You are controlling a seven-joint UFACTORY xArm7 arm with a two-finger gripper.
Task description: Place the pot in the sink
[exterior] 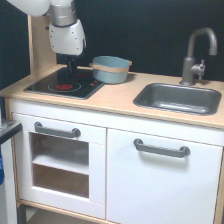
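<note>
On the wooden counter (117, 97), pot (110, 69) beside stovetop (66, 84), apart from sink (179, 98), gripper (71, 65) over stovetop, jaw state unclear.

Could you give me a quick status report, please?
Gripper over stovetop, fingers unclear. Pot on counter, ungrasped. Sink empty, path clear.

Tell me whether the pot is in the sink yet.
Not yet. The pot stands upright on the counter beside the stovetop; the sink is empty.
</note>
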